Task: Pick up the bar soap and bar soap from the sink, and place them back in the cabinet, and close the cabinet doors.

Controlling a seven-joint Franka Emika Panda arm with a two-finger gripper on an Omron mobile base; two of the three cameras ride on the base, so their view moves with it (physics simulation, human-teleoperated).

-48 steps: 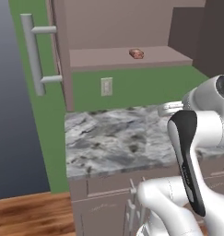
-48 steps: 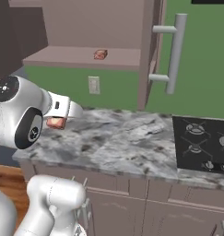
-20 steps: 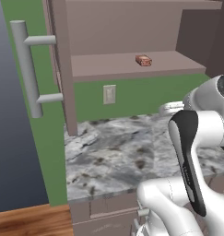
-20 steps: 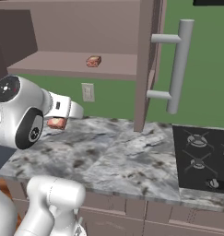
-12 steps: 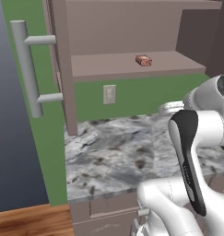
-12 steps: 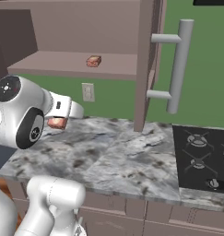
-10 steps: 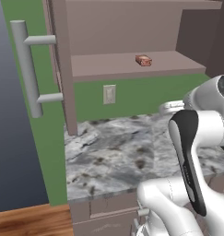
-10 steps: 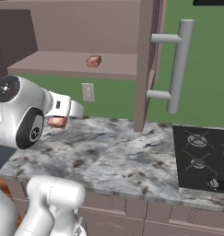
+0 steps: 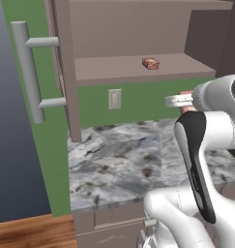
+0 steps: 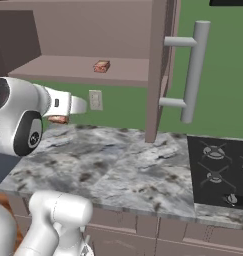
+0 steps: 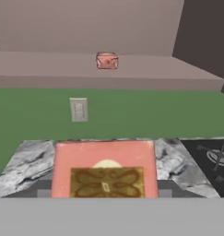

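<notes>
One bar soap (image 11: 107, 61) already sits on the cabinet (image 9: 138, 68) floor, around the middle. The second bar soap (image 11: 104, 169) is right in front of my hand camera, gripper (image 10: 60, 119) pinching it, fingers visible on either side of it. I'm holding it above the grey marbled counter (image 10: 118, 165), below and short of the cabinet floor. To place it well, I want to lift until the bar clears the front lip, then push forward and set it down beside the first one, not onto it. Both cabinet doors, the left door (image 9: 58, 72) and the right door (image 10: 158, 65), stand wide open, so the reach looks unobstructed. Keep it level; release only once it rests flat.
</notes>
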